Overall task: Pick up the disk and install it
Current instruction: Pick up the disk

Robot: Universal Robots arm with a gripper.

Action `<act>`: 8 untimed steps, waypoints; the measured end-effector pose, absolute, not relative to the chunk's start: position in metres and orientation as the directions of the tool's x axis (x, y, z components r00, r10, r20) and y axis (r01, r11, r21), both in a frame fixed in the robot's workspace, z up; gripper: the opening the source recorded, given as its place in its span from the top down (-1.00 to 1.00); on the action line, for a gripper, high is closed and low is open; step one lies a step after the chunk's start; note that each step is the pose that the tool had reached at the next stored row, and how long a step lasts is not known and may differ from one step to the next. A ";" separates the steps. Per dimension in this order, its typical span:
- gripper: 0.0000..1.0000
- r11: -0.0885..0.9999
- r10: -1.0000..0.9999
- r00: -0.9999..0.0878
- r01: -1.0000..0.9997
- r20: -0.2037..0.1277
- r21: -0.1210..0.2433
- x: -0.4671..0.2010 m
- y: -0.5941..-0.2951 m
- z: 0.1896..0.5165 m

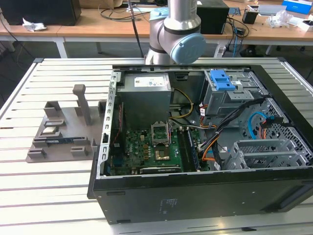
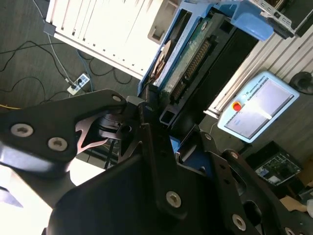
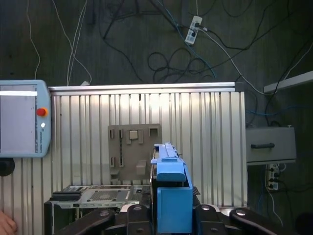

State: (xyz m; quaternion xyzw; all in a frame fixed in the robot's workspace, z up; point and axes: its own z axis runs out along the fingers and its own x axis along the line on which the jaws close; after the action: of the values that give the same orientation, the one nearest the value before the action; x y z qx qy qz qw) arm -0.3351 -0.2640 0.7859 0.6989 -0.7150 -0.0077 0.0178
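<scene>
My gripper (image 3: pixel 171 211) is shut on the disk (image 3: pixel 171 188), whose blue plastic carrier stands edge-on between the black fingers (image 3: pixel 139 211). In the second wrist view the disk (image 2: pixel 188 58) shows its green circuit board and connector, framed in blue, sticking out from the gripper (image 2: pixel 164 117). It hangs high above the slatted table (image 3: pixel 205 147). In the exterior view the arm (image 1: pixel 176 34) rises behind the open computer case (image 1: pixel 195 191).
Inside the case are a grey drive cage with a blue latch (image 1: pixel 222 78), a power supply box (image 1: pixel 146 98) and the motherboard (image 1: pixel 151 147). A grey parts fixture (image 1: pixel 63 132) lies on the exterior view's left. A teach pendant (image 3: pixel 19 117) rests beside the table. Cables lie on the floor.
</scene>
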 end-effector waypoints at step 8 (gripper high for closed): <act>0.27 0.023 -1.000 -0.022 -0.999 0.015 0.044 -0.271 -0.264 0.781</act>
State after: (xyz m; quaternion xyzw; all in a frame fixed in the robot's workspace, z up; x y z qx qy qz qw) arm -0.2711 -0.2640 0.7809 0.6989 -0.7149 -0.0107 0.0208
